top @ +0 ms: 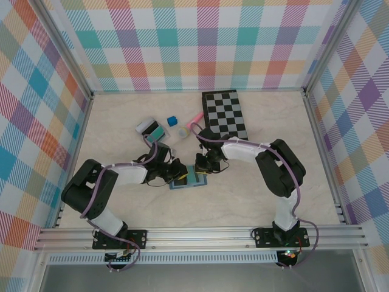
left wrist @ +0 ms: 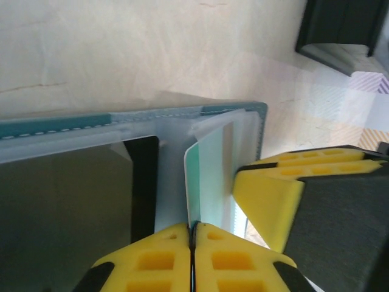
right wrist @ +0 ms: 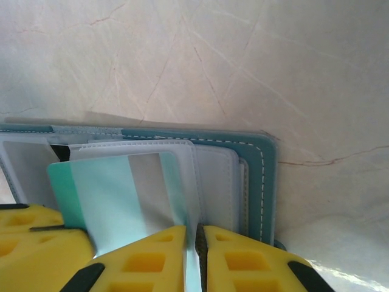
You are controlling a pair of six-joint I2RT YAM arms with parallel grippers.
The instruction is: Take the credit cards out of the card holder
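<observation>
Pinching the thin green-teal plastic credit card [right wrist: 109, 194], your right pincer [right wrist: 194, 255] held it partway out of the slate-blue folding card holder [right wrist: 261, 176], which lay open on the marbled counter [right wrist: 243, 61]. Your left pincer [left wrist: 192, 255] was pressed together at the card's edge, gripping the card to take it over from the right one.

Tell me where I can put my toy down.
Bare table: right of the chessboard up to the wall, and the near strip between the arm bases. Crowded: around the card holder in the middle, and the small things left of the chessboard.
</observation>
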